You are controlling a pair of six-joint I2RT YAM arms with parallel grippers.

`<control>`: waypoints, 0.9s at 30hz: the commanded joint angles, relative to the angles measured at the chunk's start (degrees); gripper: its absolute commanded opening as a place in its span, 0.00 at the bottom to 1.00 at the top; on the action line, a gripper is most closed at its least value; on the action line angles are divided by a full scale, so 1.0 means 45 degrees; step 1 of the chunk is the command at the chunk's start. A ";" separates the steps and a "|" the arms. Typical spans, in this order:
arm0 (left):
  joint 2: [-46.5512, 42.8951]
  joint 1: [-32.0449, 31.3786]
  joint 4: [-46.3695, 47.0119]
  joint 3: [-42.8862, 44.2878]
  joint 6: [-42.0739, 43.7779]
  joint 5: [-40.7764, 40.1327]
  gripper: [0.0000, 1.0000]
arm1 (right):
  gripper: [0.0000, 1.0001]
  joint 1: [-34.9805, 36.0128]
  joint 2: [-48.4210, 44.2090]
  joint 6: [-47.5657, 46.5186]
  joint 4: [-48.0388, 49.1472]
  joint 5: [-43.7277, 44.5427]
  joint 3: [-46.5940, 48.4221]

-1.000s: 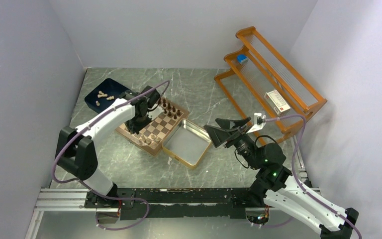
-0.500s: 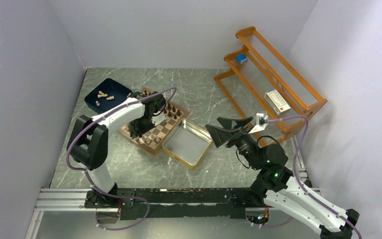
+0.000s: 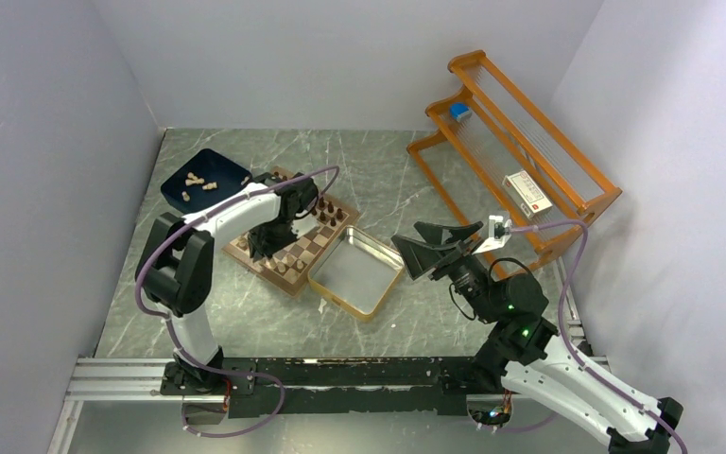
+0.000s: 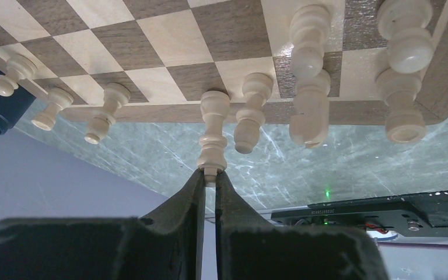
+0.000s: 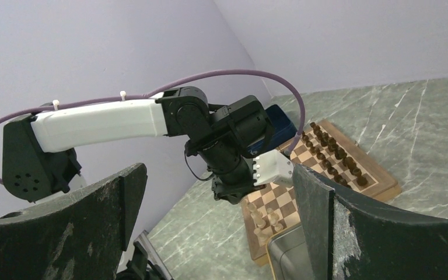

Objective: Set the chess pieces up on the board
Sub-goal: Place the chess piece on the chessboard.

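Note:
The board (image 3: 288,281) lies left of centre. Dark chess pieces (image 3: 326,210) line its far side and pale ones (image 3: 285,266) stand along its near side. My left gripper (image 3: 267,242) hangs over the board's left part. In the left wrist view the left gripper (image 4: 210,172) is shut on the top of a pale piece (image 4: 213,131), which stands on an edge square in a row with other pale pieces (image 4: 251,116). My right gripper (image 3: 432,252) is held above the table right of the board. It is open, with nothing between its fingers (image 5: 318,198).
A navy tray (image 3: 232,168) with several pale pieces (image 3: 194,182) sits behind the board at the left. A silver gold-rimmed tin (image 3: 378,284) touches the board's right side. An orange wooden rack (image 3: 515,151) stands at the back right, with a small box on it.
The left arm's elbow swung right and its wrist shifted slightly right over the board. Its gripper stayed shut throughout. The right arm barely moved.

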 commanded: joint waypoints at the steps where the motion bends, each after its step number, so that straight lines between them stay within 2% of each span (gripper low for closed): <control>1: 0.0304 -0.0065 0.0194 0.0449 0.0231 -0.0191 0.05 | 1.00 0.0056 -0.0139 -0.0213 0.0045 0.0221 0.0150; 16: 0.0657 -0.0074 0.0128 0.0572 0.0161 -0.0285 0.07 | 1.00 0.0056 -0.0240 -0.0227 -0.0022 0.0337 0.0061; 25: 0.0701 -0.0068 0.0074 0.0728 0.0087 -0.0490 0.33 | 1.00 0.0054 -0.0328 -0.0248 -0.0060 0.0338 0.0070; 27: 0.0714 -0.0072 0.0072 0.0787 0.0083 -0.0524 0.35 | 1.00 0.0056 -0.0333 -0.0196 -0.0019 0.0338 0.0035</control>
